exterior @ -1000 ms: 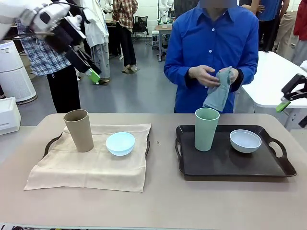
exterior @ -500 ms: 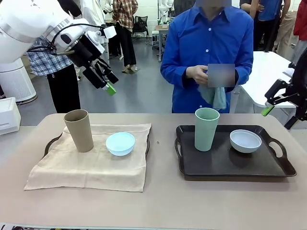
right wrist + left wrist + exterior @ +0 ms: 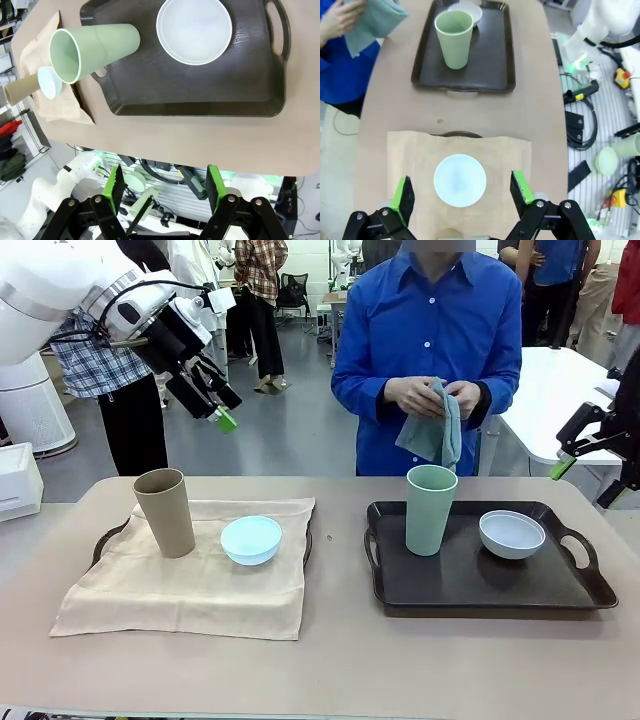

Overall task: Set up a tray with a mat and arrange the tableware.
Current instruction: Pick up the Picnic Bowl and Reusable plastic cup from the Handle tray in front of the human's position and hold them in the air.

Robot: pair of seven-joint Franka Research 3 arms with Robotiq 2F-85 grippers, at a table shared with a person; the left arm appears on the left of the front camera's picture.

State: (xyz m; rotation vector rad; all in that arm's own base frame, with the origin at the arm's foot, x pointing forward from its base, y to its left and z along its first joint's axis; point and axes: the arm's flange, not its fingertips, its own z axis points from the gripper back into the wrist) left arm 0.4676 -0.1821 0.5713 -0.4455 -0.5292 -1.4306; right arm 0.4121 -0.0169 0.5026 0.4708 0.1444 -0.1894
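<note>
Toward the table's (image 3: 340, 670) right edge, pale green cup (image 3: 431, 508) and white bowl (image 3: 512, 533) stand on a matless black tray (image 3: 480, 585); tan cup (image 3: 166, 512) and light blue bowl (image 3: 251, 539) sit on the beige mat (image 3: 190, 585). Released and empty, left gripper (image 3: 461, 192) and right gripper (image 3: 164, 189) hover. Next, likely: clearing that tray for a mat.

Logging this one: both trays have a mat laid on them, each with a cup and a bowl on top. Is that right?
Only one has a mat. The left tray carries the beige mat under the tan cup and light blue bowl. The dark right tray is bare under the pale green cup and white bowl, as the front view shows.
</note>
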